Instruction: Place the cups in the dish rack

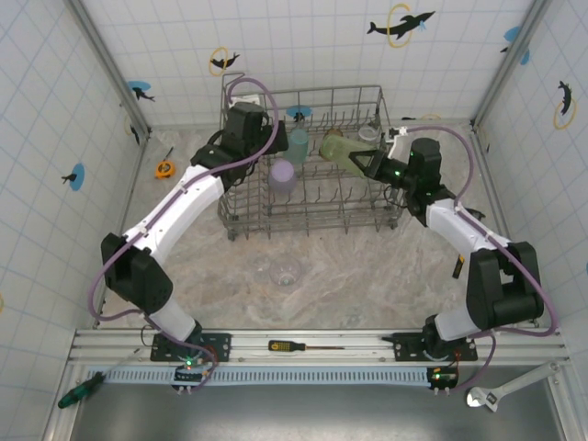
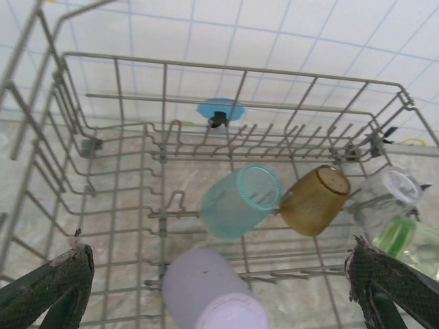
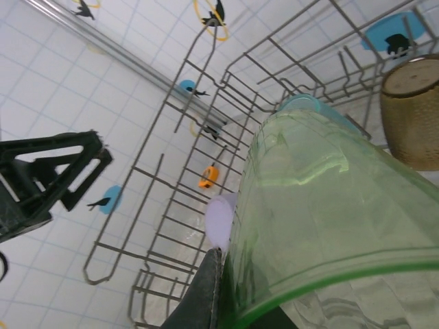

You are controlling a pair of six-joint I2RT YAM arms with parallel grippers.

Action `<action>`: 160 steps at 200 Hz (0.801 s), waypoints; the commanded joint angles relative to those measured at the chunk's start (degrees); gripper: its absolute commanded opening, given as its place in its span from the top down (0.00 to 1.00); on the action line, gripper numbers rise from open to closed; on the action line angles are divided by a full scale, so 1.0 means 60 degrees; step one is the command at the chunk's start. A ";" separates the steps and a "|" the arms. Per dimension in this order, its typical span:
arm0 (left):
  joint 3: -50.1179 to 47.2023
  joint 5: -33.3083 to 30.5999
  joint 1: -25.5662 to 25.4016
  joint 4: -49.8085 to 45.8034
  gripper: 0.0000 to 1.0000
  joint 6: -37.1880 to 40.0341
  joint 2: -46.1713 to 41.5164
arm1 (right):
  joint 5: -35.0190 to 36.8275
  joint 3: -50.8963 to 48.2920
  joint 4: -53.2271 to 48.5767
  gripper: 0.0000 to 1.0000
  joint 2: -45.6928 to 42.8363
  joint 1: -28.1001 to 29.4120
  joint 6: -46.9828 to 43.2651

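Note:
The grey wire dish rack (image 1: 381, 96) stands at the back middle of the table. My left gripper (image 1: 250, 124) hangs open over its left end, its dark fingers (image 2: 55, 288) wide apart above a lavender cup (image 2: 212, 295). A teal cup (image 2: 240, 202), an amber-brown cup (image 2: 315, 199) and a clear cup (image 2: 387, 199) lie inside the rack. My right gripper (image 1: 360, 158) is shut on a pale green translucent cup (image 3: 329, 205), holding it over the rack's right half with one finger (image 3: 209, 288) against its wall. Another clear cup (image 1: 285, 271) sits on the table in front of the rack.
An orange tape measure (image 1: 163, 168) lies left of the rack by the wall. A screwdriver (image 1: 294, 346) rests on the front rail, with a wrench (image 1: 496, 395) and a green-handled tool (image 1: 78, 390) below it. Tiled walls close in three sides.

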 commanded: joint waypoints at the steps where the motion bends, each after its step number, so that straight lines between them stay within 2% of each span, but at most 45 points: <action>1: 0.0438 0.0981 0.0093 -0.0438 0.03 -0.0689 0.0346 | -0.0783 -0.0303 0.1981 1.00 0.0087 -0.0041 0.0594; 37: 0.0654 0.2814 0.0548 -0.0101 0.03 -0.1834 0.0619 | -0.1465 -0.0663 0.3355 1.00 0.0272 -0.0054 0.1336; 85: 0.0793 0.5414 0.0975 0.0675 0.03 -0.3322 0.1102 | -0.1591 -0.1188 0.4723 1.00 0.0282 -0.0043 0.2009; 112: 0.0606 0.6429 0.1107 0.1242 0.02 -0.4131 0.1242 | -0.1619 -0.1291 0.5144 1.00 0.0296 -0.0034 0.2241; 160: -0.0016 0.8047 0.1104 0.3156 0.03 -0.5886 0.1427 | -0.1580 -0.1424 0.6161 1.00 0.0428 0.0003 0.2815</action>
